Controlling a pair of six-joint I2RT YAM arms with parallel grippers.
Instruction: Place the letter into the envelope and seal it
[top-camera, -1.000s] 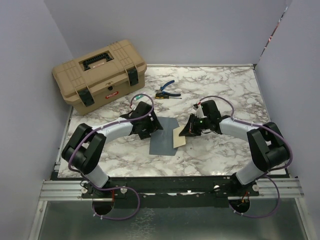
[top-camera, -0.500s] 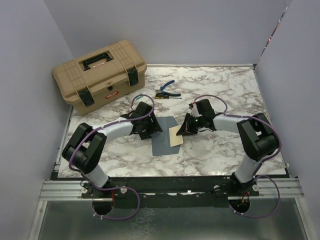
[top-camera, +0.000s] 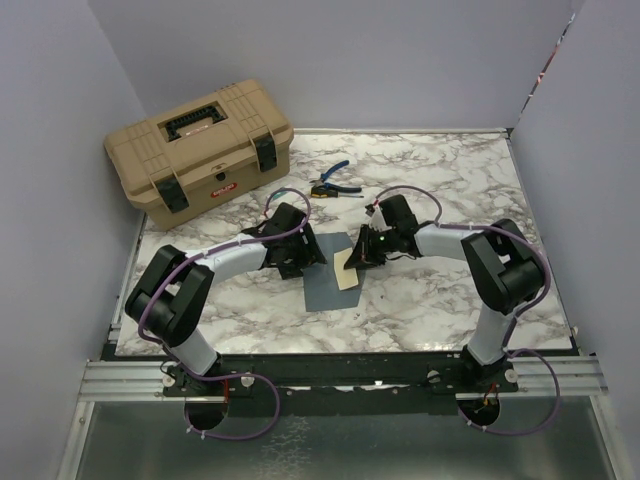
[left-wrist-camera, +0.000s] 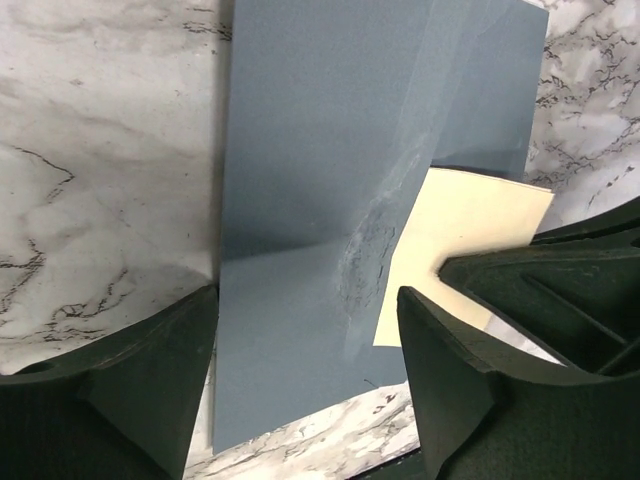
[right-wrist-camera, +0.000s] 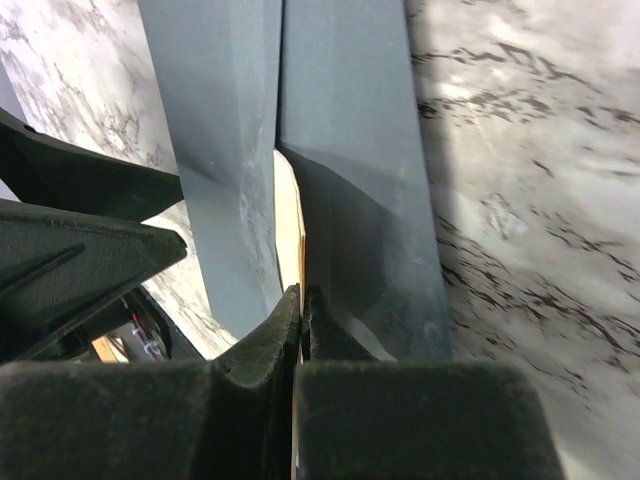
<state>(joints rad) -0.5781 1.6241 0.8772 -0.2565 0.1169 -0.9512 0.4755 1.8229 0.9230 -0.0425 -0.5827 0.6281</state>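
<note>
My right fingers (right-wrist-camera: 345, 350) are pinched together on the near edge of the letter (right-wrist-camera: 291, 220), whose far end sits between two blue-grey layers of the envelope (right-wrist-camera: 350, 130). My left fingers (left-wrist-camera: 140, 385) stand apart, straddling the envelope's opposite side; I cannot tell whether they press it. Both sheets lie mid-bench (top-camera: 450, 180), between the two arms. A tan toolbox (top-camera: 200, 150) and blue-handled pliers (top-camera: 330, 181) sit further back.
</note>
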